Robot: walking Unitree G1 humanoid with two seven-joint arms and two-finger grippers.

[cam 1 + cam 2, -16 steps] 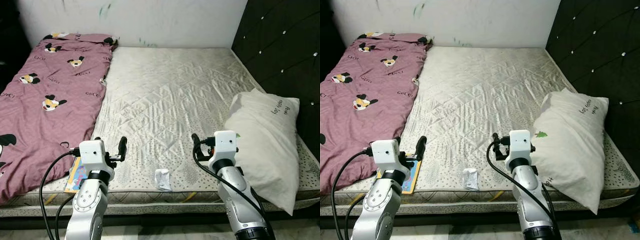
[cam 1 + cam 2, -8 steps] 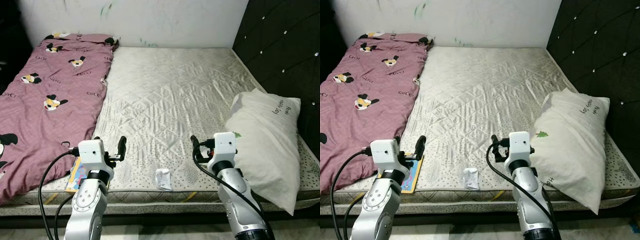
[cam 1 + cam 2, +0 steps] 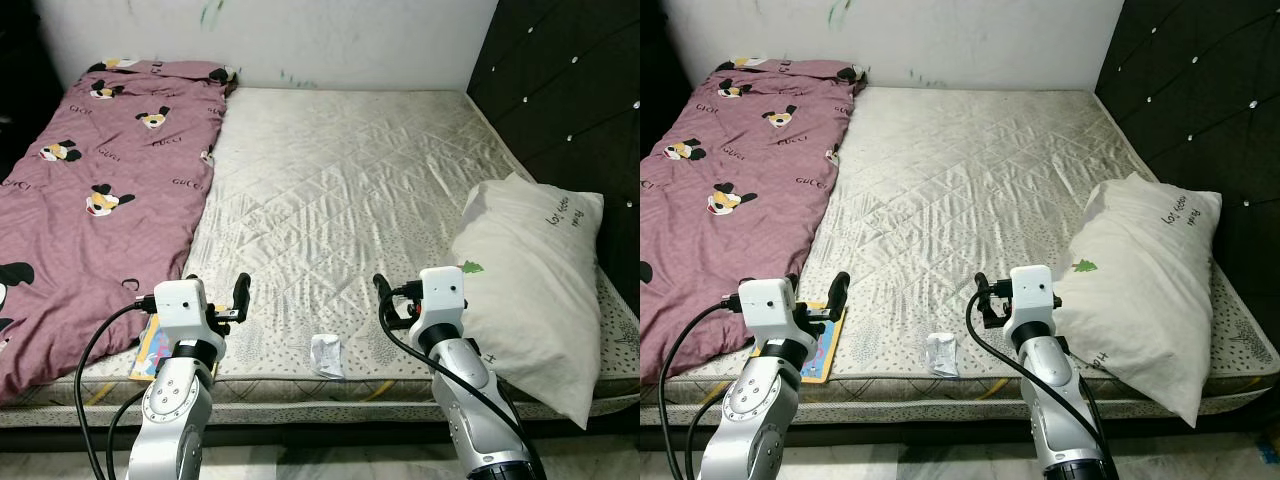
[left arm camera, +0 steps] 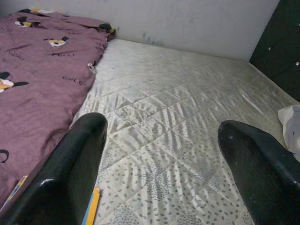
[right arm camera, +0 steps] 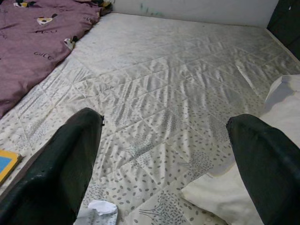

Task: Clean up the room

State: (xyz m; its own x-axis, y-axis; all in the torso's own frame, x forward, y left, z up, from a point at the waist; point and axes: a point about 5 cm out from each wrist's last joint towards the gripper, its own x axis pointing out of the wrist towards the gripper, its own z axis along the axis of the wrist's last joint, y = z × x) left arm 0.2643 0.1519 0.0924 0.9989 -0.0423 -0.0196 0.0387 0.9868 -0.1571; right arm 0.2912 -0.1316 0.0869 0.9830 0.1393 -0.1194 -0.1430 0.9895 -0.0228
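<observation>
A crumpled white wrapper [image 3: 326, 356] lies near the front edge of the bare quilted mattress [image 3: 340, 180]. A colourful book [image 3: 150, 348] lies at the front left, partly under the purple cartoon-print blanket [image 3: 90, 180]. A white pillow [image 3: 535, 290] rests against the dark headboard on the right. My left gripper [image 3: 215, 300] is open over the front edge, just right of the book. To the right of the wrapper, my right gripper [image 3: 400, 300] is also open, close to the pillow. In the right wrist view the wrapper [image 5: 98, 211] lies low between the open fingers [image 5: 70, 154].
A black tufted headboard [image 3: 570, 90] runs along the right side. A pale marked wall [image 3: 300, 40] closes the far end. The blanket covers the left third of the bed. The middle of the mattress is bare fabric.
The whole view has shifted slightly, so the camera moved. My right gripper has drifted a little to the left, closer to the wrapper. The left arm has barely moved.
</observation>
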